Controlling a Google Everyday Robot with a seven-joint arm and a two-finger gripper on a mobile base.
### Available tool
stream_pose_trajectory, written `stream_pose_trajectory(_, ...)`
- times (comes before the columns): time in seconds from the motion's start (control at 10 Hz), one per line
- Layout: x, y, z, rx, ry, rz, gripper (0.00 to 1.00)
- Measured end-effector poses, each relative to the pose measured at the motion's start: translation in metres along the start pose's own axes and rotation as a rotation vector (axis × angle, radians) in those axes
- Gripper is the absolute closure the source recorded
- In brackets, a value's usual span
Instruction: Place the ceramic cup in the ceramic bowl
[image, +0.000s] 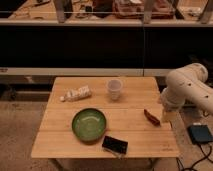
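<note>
The ceramic cup (114, 88) is a small pale tumbler. It stands upright near the far middle of the wooden table (60, 145). The ceramic bowl (89, 124) is wide, green and glossy. It sits nearer the front, left of centre, and holds nothing. Cup and bowl are apart. My white arm (187, 90) hangs at the table's right side. My gripper (165, 114) points down by the right edge, next to a reddish-brown object (152, 117) and well right of the cup.
A white tube-like packet (76, 93) lies left of the cup. A flat black rectangular object (115, 145) lies at the front edge, right of the bowl. A dark box (201, 134) with cables sits on the floor at right. Dark shelving stands behind the table.
</note>
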Motion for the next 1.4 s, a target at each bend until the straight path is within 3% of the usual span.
stream_pose_trajectory(0.4,0.0,-0.002,0.001,0.004,-0.002,0.002,0.35)
stream_pose_trajectory(0.5,-0.001,-0.018,0.003,0.035,-0.003,-0.01,0.35)
stream_pose_trajectory(0.7,-0.019,-0.072,0.008,0.15,-0.054,-0.091,0.35)
stream_pose_trajectory(1.0,-0.064,-0.141,0.002,0.344,-0.201,-0.266,0.35)
stream_pose_trajectory(1.2,-0.075,-0.157,-0.002,0.395,-0.241,-0.306,0.35)
stream_pose_trajectory(1.4,-0.076,-0.158,-0.003,0.405,-0.244,-0.316,0.35)
